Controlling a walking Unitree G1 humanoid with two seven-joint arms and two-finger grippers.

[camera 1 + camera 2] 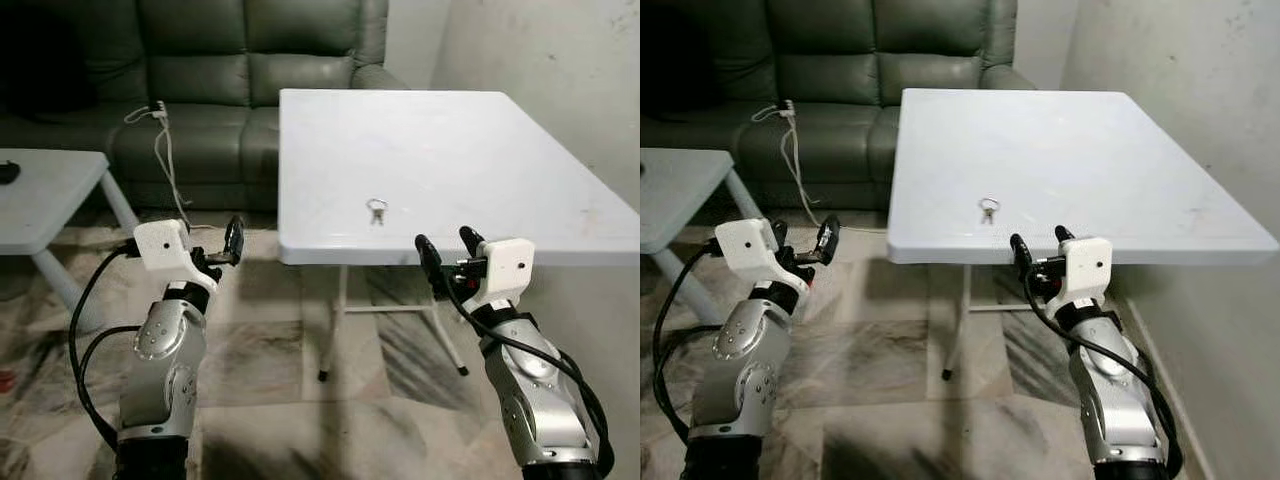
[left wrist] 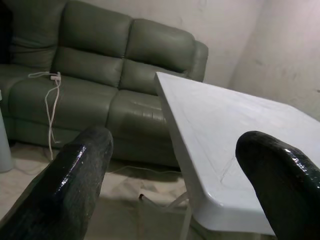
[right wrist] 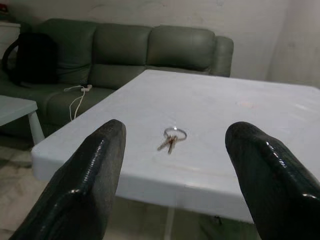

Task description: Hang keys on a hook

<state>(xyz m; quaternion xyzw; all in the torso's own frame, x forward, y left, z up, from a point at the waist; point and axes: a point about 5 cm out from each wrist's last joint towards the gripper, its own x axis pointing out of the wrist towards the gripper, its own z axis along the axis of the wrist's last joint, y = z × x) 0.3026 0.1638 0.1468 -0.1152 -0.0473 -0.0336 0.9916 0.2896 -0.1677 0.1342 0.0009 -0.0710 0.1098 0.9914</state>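
Keys (image 1: 376,210) on a ring lie flat on the white table (image 1: 500,150), near its front edge, untouched. Right gripper (image 1: 449,252) hovers just off that front edge, fingers spread wide — the keys sit framed between them in the wrist view. Left gripper (image 1: 222,246) is raised beside the table's left corner, fingers also apart, empty. Green sofa (image 1: 200,70) behind, white cable (image 1: 160,140) draped on its seat.

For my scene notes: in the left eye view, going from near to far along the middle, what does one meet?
Right gripper, held open just before the table edge → keys lying on the white table → green sofa behind it.
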